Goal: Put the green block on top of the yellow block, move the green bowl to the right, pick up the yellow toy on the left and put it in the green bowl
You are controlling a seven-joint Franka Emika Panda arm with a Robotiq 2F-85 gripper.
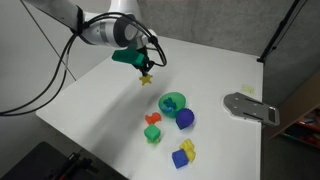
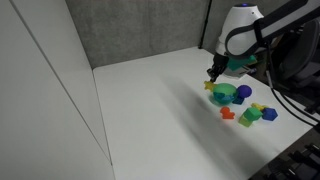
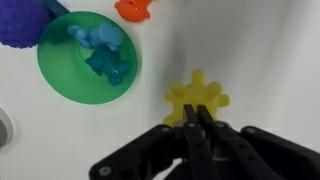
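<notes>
The jaws of the black gripper, which comes in from the bottom edge of the wrist view, are drawn almost together, with only a thin dark line between them. They pinch the near edge of the small bright yellow star-shaped plastic toy; a narrow hold on one lobe looks to be all the knobbly shape offers. The toy is clear of the white table, and in an exterior view it sits right under the gripper in the upper middle of the frame. Near it, towards the upper left of the wrist view, is the round teal-green plastic bowl, placed within a short carry. That suits the last step of the task, since the toy needs only to be carried over the rim and let go. The bowl is not empty: a light blue figure and a teal one lie inside, so the toy would likely land on or beside them. A purple knobbly ball sits just beside the bowl at the far upper left, and an orange toy shows at the top edge. In an exterior view a small green block stands lower in the frame, below the bowl; what it rests on is too small to tell.
</notes>
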